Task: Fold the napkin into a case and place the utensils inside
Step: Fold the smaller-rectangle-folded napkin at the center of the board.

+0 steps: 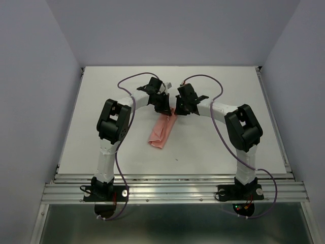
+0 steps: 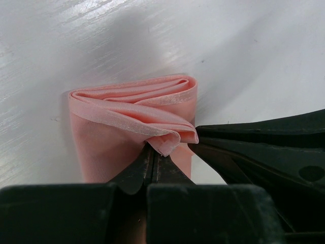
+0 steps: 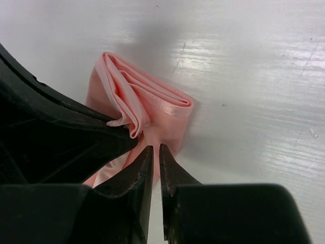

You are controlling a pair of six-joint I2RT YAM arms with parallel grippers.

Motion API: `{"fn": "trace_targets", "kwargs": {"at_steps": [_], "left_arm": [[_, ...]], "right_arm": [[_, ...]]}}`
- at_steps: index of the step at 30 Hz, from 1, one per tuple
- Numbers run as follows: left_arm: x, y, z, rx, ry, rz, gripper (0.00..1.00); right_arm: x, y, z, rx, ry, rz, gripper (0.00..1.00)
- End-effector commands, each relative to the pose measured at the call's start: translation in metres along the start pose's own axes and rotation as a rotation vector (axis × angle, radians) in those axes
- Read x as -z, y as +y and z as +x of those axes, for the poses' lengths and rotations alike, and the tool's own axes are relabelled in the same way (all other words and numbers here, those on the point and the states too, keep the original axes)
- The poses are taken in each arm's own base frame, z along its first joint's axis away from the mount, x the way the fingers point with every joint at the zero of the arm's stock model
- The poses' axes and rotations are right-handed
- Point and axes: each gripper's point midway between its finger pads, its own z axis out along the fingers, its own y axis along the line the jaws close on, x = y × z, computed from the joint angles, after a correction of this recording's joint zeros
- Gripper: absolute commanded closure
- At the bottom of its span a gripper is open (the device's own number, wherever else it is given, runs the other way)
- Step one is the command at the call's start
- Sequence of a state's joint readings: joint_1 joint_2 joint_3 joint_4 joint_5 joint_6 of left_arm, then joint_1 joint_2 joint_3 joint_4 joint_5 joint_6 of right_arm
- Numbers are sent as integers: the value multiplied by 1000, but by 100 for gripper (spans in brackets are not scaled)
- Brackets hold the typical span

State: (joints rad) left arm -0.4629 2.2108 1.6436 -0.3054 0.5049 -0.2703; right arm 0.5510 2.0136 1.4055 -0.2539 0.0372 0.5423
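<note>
The napkin (image 1: 160, 133) (image 2: 127, 107) (image 3: 162, 109) lies near the middle of the white table (image 1: 86, 112). It is folded into a narrow layered strip that runs slantwise from far right to near left. Both arms reach inward and meet over its far end.

The left gripper (image 1: 164, 112) (image 2: 154, 160) is clenched on the napkin. Its fingers are pressed together, with the bunched hem of the top layers caught at their tips, and the fold stands a little raised there. The right gripper (image 1: 178, 112) (image 3: 156, 148) sits just beside it, on the right. Its jaws stand a thin slit apart, and pale surface shows through the gap. I cannot tell whether the tips touch the cloth under them. The two grippers are close enough that each one's black finger fills a side of the other's wrist view.

The strip's rounded far fold is untidy and its layered edges are bunched and twisted. Its near end rests flat on the table.

Bare tabletop lies open to the left, to the right and near of the strip. Grey walls (image 1: 35, 101) close in the left, right and far sides. A metal rail (image 1: 172, 190) carrying the arm bases runs along the near edge.
</note>
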Motion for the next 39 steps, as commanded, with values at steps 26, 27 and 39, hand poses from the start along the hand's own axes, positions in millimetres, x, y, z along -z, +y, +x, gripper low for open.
{"fn": "trace_targets", "kwargs": {"at_steps": [26, 27, 39], "left_arm": [[31, -20, -16, -35, -35, 52, 100], [31, -20, -15, -37, -34, 53, 100], [31, -21, -16, -37, -31, 63, 100]], "right_arm": [[-3, 25, -1, 403, -5, -24, 76], [-4, 24, -1, 405, -5, -19, 76], [-9, 22, -9, 439, -41, 26, 76]]}}
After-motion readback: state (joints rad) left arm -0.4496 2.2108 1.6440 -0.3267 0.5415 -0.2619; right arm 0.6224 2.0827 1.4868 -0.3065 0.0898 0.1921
